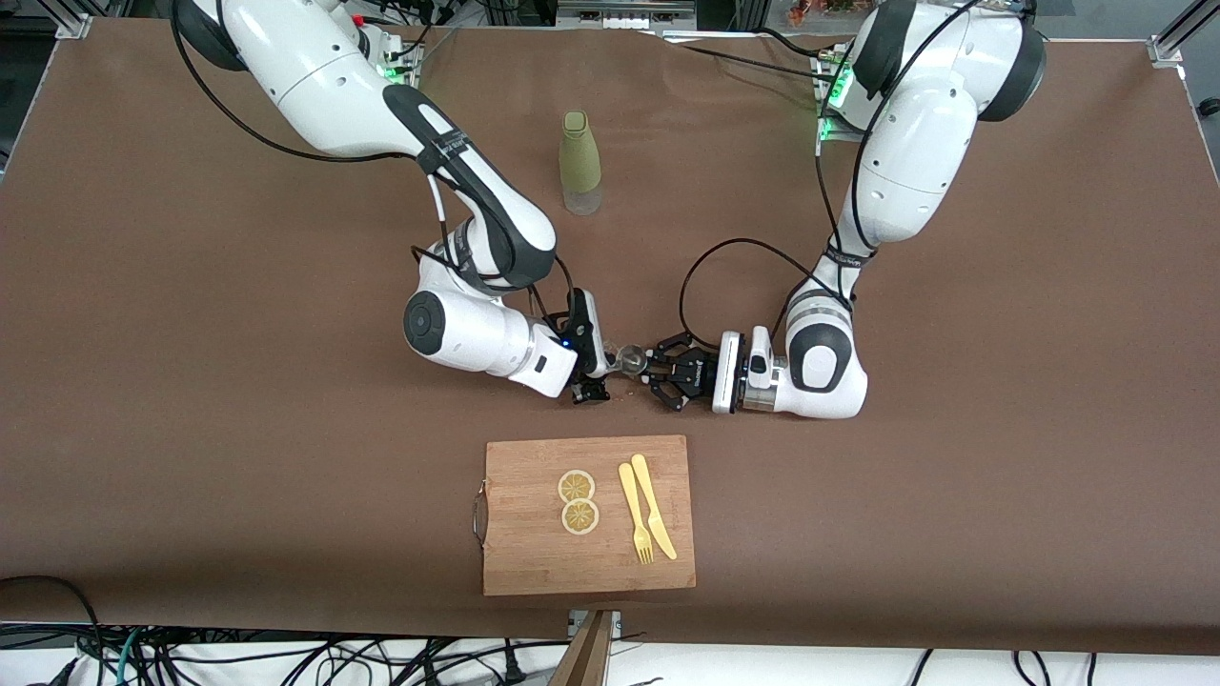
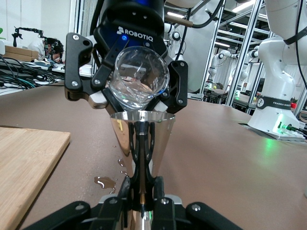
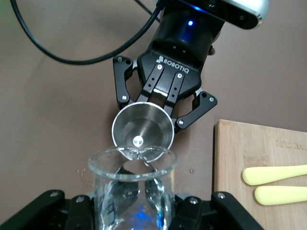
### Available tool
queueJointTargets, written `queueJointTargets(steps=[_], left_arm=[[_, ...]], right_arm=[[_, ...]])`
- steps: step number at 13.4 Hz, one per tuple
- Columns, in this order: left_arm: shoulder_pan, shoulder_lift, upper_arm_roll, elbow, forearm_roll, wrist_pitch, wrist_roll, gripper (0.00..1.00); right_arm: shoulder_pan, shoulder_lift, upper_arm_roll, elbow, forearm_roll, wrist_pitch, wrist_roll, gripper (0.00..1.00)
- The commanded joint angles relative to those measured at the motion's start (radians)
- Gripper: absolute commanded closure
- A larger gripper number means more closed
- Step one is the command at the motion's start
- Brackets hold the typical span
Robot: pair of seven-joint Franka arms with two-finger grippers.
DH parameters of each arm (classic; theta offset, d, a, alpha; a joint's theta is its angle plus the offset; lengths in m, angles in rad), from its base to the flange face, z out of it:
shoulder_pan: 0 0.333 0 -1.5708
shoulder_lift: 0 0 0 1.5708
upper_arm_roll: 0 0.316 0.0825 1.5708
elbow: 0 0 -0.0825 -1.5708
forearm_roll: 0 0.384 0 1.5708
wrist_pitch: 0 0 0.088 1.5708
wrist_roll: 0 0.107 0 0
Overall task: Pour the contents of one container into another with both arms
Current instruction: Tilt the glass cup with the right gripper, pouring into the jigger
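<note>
Low over the middle of the table my two grippers meet. My right gripper [image 1: 599, 373] [image 3: 132, 208] is shut on a clear glass [image 1: 629, 359] [image 3: 130, 189]. The glass [image 2: 141, 76] is tipped on its side, its mouth just above a conical steel cup [image 2: 142, 139] [image 3: 142, 130]. My left gripper [image 1: 658, 372] [image 2: 142, 194] is shut on that cup near its base and holds it upright on or just above the table. In the left wrist view the right gripper [image 2: 136, 98] faces me from beyond the cup. Inside, the steel cup shows only a small glint at the bottom.
A small puddle and drops [image 2: 106, 182] lie on the brown table beside the cup. A green bottle [image 1: 579, 162] stands farther from the front camera. Nearer to the camera lies a wooden board [image 1: 534, 557] with two lemon slices [image 1: 577, 500], a yellow fork [image 1: 634, 514] and a yellow knife [image 1: 654, 505].
</note>
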Motion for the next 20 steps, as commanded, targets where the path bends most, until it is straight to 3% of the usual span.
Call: queueJointTargets(steps=[1, 9, 20], left_arm=[[-0.008, 0.013, -0.003, 0.026, -0.034, 0.020, 0.016, 1.00], [-0.015, 0.015, -0.004, 0.026, -0.034, 0.031, 0.014, 1.00], [-0.015, 0.013, -0.004, 0.027, -0.034, 0.031, 0.014, 1.00]], right_arm=[[0.017, -0.043, -0.009, -0.015, -0.045, 0.001, 0.023, 0.96], [0.034, -0.045, -0.012, -0.014, -0.122, 0.005, 0.026, 0.96], [0.032, -0.045, -0.009, -0.012, -0.109, 0.013, 0.083, 0.96]])
